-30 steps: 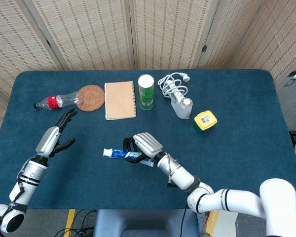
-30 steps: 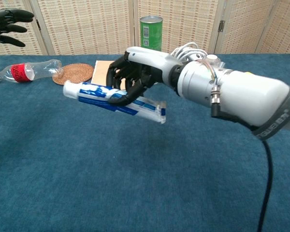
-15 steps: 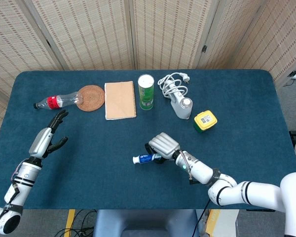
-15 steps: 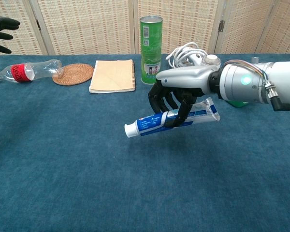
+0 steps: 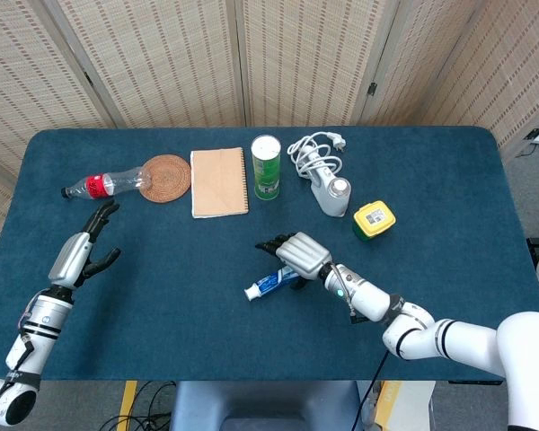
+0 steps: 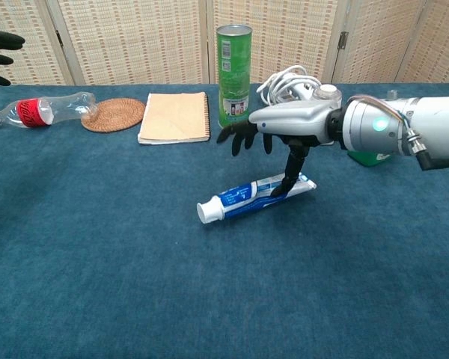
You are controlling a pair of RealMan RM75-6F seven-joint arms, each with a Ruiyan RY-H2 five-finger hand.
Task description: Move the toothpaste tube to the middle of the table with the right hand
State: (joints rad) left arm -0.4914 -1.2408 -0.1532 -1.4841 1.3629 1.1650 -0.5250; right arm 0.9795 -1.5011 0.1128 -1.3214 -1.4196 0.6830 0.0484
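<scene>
The right hand [image 6: 273, 131] hangs just above the bench [image 6: 97, 262] near its middle, fingers spread and holding nothing, though one dark finger [image 6: 288, 176] points straight down and appears to touch the toothpaste tube [image 6: 254, 198]; the tube lies flat on the blue cloth directly under the hand, cap toward the robot's left and the near edge, crimped tail toward the far right; judged from this, the placing looks done and only the withdrawal is left; the risk sits in that one lowered finger, since a sideways or dragging retreat could snag the tube, roll it or swing it off the middle, so a straight lift looks the safer way out; behind the hand, toward the far edge, stand a green canister [image 5: 266, 167] and a coiled white charger cable [image 5: 316, 153], with a yellow-lidded box [image 5: 373, 219] off to the right, and a high or wide sweep of the forearm could knock the canister over; a notebook [image 5: 219, 181], a woven coaster [image 5: 166, 178] and a plastic bottle [image 5: 103, 185] lie along the far left; the left hand [image 5: 79, 253] hovers near the left edge, fingers apart and empty, well clear of all this.
</scene>
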